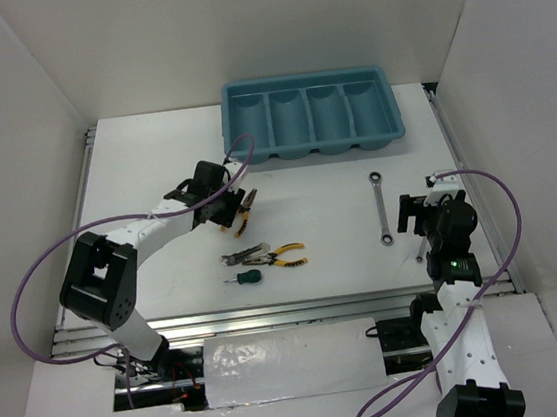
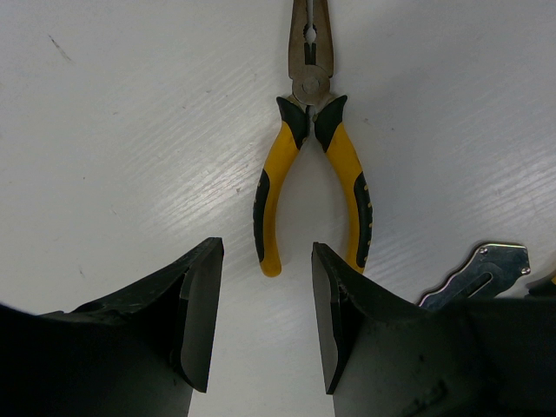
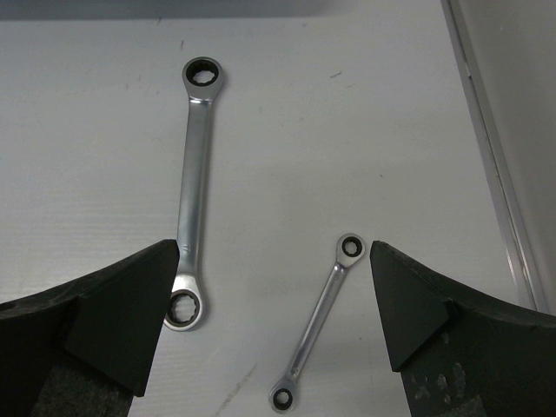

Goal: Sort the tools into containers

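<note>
Yellow-handled pliers lie on the white table, nose pointing away from me; the same pliers sit just right of my left gripper. In the left wrist view my left gripper is open, with the end of one handle between its fingers and the rest of the pliers beyond the tips. My right gripper is wide open above a small silver wrench, which lies between its fingers. A long silver wrench lies to its left. The teal containers stand at the back.
A second pair of yellow pliers, a silver metal piece and a green-handled screwdriver lie near the table's front middle. The silver piece shows beside my left gripper's right finger. A metal rail runs along the right edge.
</note>
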